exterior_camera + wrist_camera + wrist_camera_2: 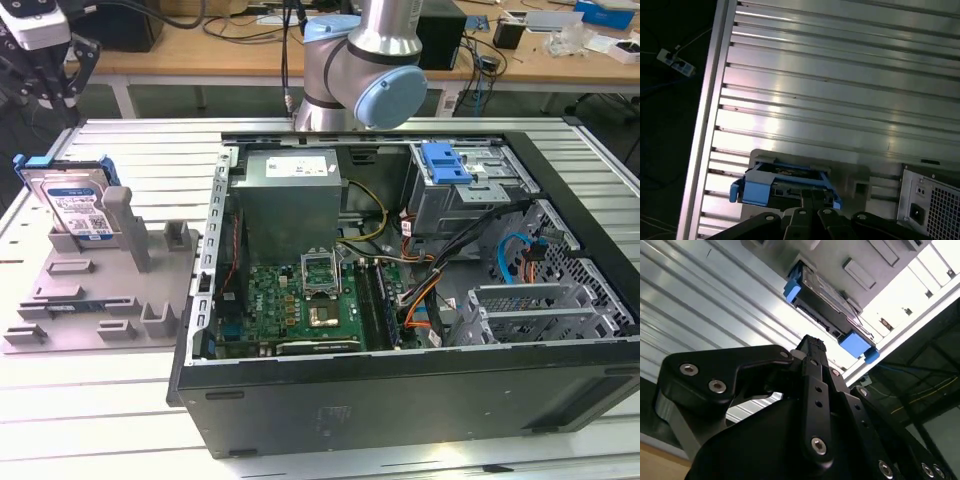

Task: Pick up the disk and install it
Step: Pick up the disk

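Disk (78,205) is standing upright in the grey holder (100,300) on the slatted metal table (130,150) at the exterior view's left, beside the open computer case (400,300), while your gripper (813,199) is hovering just above it, fingertips pressed together and gripping nothing.

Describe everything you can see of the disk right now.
The disk is a flat silver drive with a white-and-blue label, framed by a blue plastic carrier. It stands on edge, slightly tilted, in the grey holder beside one of its upright posts. This is at the exterior view's left, on the slatted table, outside the open computer case. The gripper is above it, not touching.
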Controlling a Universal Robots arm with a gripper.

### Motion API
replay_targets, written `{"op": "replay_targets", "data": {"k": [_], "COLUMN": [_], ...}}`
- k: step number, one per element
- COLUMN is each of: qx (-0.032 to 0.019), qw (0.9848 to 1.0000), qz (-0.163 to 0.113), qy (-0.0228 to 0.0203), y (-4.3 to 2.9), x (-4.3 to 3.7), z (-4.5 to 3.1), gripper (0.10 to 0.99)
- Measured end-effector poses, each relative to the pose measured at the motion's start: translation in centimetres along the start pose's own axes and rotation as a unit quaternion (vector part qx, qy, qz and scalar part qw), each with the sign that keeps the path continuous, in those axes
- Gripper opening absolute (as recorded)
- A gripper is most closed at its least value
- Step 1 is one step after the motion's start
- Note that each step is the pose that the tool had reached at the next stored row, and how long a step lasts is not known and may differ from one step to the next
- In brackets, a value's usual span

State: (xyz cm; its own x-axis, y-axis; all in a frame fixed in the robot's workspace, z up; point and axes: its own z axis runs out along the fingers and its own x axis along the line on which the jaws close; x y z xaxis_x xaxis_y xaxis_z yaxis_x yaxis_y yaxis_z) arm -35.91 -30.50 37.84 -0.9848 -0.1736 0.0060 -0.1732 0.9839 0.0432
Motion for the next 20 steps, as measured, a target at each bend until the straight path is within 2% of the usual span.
{"op": "replay_targets", "data": {"k": [4, 5, 7, 9, 10, 11, 15, 16, 17, 19, 20], "qx": [0.0002, 0.0004, 0.0005, 0.0006, 0.0007, 0.0007, 0.0009, 0.001, 0.001, 0.0011, 0.0011], "qw": [0.9992, 0.9985, 0.9962, 0.9948, 0.994, 0.9931, 0.9889, 0.9866, 0.9853, 0.9829, 0.9823], "qz": [-0.04, -0.055, -0.087, -0.102, -0.109, -0.117, -0.149, -0.163, -0.17, -0.184, -0.187], "qy": [0.0017, 0.0024, 0.0038, 0.0044, 0.0047, 0.0051, 0.0065, 0.0071, 0.0074, 0.0079, 0.008], "y": [0.0, 0.0, 0.0, 0.0, 0.0, 0.0, 0.01, 0.01, 0.01, 0.02, 0.02], "x": [0.0, 0.0, 0.0, 0.01, 0.02, 0.03, 0.06, 0.08, 0.09, 0.12, 0.13], "z": [0.0, 0.0, 0.0, 0.0, 0.0, 0.0, 0.0, 0.0, 0.0, 0.01, 0.01], "gripper": [0.106, 0.106, 0.106, 0.114, 0.169, 0.169, 0.416, 0.478, 0.541, 0.541, 0.541]}}
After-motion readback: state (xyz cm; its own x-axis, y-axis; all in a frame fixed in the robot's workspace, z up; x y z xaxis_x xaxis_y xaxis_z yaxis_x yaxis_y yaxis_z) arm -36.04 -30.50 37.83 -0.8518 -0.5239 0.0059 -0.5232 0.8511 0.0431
